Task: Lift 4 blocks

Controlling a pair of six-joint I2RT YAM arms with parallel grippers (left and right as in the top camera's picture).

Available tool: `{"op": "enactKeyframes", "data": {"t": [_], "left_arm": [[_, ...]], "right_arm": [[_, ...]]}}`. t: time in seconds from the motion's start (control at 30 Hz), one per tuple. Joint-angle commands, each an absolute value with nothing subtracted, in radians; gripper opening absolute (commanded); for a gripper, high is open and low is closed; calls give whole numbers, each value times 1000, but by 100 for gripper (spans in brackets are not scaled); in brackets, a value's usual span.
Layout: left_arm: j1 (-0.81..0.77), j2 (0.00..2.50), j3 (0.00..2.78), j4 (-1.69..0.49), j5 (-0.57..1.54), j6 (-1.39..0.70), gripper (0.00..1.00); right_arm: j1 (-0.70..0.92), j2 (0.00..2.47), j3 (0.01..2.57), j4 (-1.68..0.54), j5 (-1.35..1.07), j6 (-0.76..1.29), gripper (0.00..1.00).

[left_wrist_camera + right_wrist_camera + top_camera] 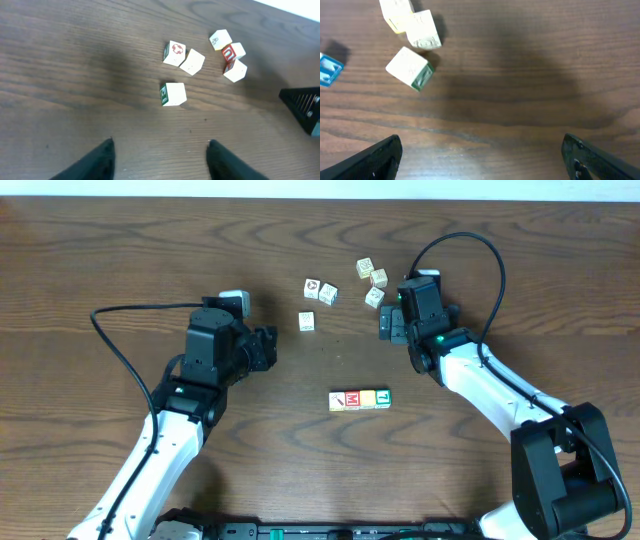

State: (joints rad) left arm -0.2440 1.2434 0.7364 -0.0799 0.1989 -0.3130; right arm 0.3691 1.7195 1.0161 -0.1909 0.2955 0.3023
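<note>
Overhead view: the only view that shows the blocks (360, 399). Four sit in a tight row, side by side and touching, lower centre of frame on the table (120, 240). Top faces, left to right: pale yellow, red, yellow, green.
Overhead, other items: six pale cubes (328, 294) lie loose in the upper centre. Three are grouped to the left and three to the right, the right group just beside the right claw.
Overhead, arms: left claw (268, 348) sits centre-left and right claw (390, 325) centre-right. Both are higher in frame than the row and well apart from it.
Left wrist view: all six pale cubes (173, 94) show, spread from centre to upper right. Face detail is readable here that overhead does not resolve: a red picture on one, a red letter on another, and a green-printed side on the nearest. A dark part of the right claw (305, 107) enters at the right edge. The row of blocks is outside this frame.
Right wrist view: three pale cubes (410, 68) sit upper left, the nearest turned at an angle with a green side showing. A blue-faced piece (329, 70) is cut by the left edge and cannot be identified. The row of blocks is outside this frame.
Left claw (162, 162): its fingers (100, 160) stand apart at the bottom edge with bare table between them. It holds nothing and touches nothing.
Right claw (485, 160): its fingers (370, 160) sit at the bottom corners, spread very wide. It is empty and touches none of the cubes.
</note>
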Motion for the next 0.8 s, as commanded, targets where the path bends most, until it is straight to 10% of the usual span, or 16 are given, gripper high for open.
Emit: {"op": "enactKeyframes", "data": {"t": [0.0,0.77], "left_arm": [[-241,1234,755,-83,190,-300,73],[-242,1232,755,-100,201,-344,74]], "right_arm": [[365,1721,1022,-211,308,298,99],[366,1721,1022,-214,308,298,99]]}}
